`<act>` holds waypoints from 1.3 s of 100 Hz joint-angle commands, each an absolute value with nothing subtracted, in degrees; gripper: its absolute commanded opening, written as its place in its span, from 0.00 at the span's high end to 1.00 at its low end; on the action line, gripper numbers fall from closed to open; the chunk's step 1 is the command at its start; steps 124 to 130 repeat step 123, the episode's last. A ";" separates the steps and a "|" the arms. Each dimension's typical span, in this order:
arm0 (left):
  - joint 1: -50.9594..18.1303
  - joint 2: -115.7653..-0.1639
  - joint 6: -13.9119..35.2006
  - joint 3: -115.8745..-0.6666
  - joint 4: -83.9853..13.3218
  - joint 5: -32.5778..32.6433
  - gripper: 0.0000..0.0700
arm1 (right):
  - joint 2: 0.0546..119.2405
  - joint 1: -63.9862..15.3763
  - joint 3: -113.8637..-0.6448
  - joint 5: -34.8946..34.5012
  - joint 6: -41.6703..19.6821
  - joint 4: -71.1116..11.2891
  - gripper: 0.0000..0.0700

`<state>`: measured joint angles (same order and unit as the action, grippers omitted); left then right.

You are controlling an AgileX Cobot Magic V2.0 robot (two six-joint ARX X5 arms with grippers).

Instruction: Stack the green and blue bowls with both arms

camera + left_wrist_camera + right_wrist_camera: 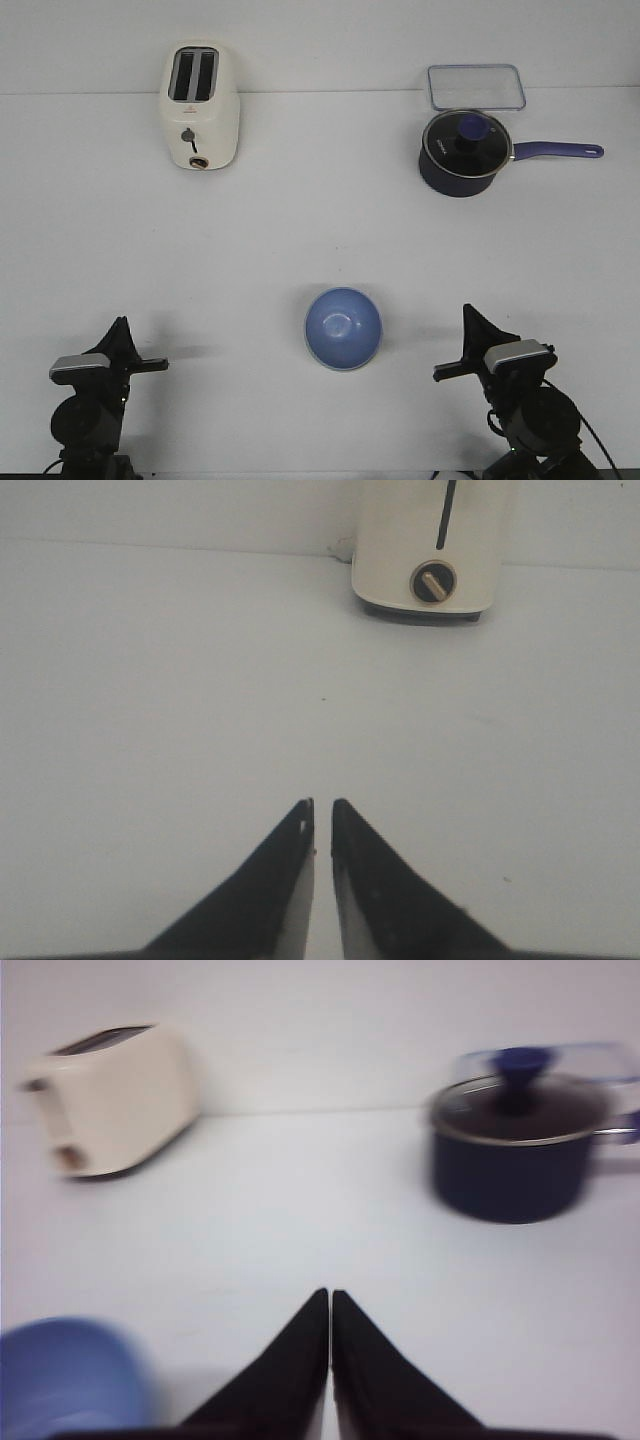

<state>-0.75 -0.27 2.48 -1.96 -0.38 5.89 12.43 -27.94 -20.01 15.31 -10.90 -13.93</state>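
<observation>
You see one periwinkle blue bowl (343,328) standing upright and empty on the table. It lies at the near middle. The green bowl is not visible.

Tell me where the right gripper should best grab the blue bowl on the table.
Probably the rim. The blue bowl sits upright and open, with smooth round sides offering nothing else to pinch. It lies nearer the right gripper, so come from the right and above, one finger inside the wall and one outside. The jaws look shut, so they must open first.

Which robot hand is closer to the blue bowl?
Right. The right gripper sits just right of the blue bowl; the left gripper is farther off on its left.
</observation>
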 commanded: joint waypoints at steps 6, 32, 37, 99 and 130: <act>-0.64 -0.16 2.20 -0.80 0.32 6.00 0.98 | 8.08 -13.96 -12.51 7.38 -4.16 -9.85 0.99; -0.67 -0.16 2.22 -0.80 0.30 6.00 0.98 | 0.51 -0.86 -2.83 -0.40 0.30 -5.85 0.99; -0.64 -0.19 2.22 -0.80 0.30 6.00 0.98 | 0.05 -0.45 -1.78 -0.21 0.30 -5.76 0.99; -0.67 -0.19 2.20 -0.80 0.27 6.00 0.98 | 0.05 -0.36 -0.73 -0.16 -0.12 -5.61 0.99; -0.64 -0.19 2.20 -0.80 0.27 6.00 0.98 | 0.05 -0.36 -0.73 -0.19 -0.12 -5.61 0.99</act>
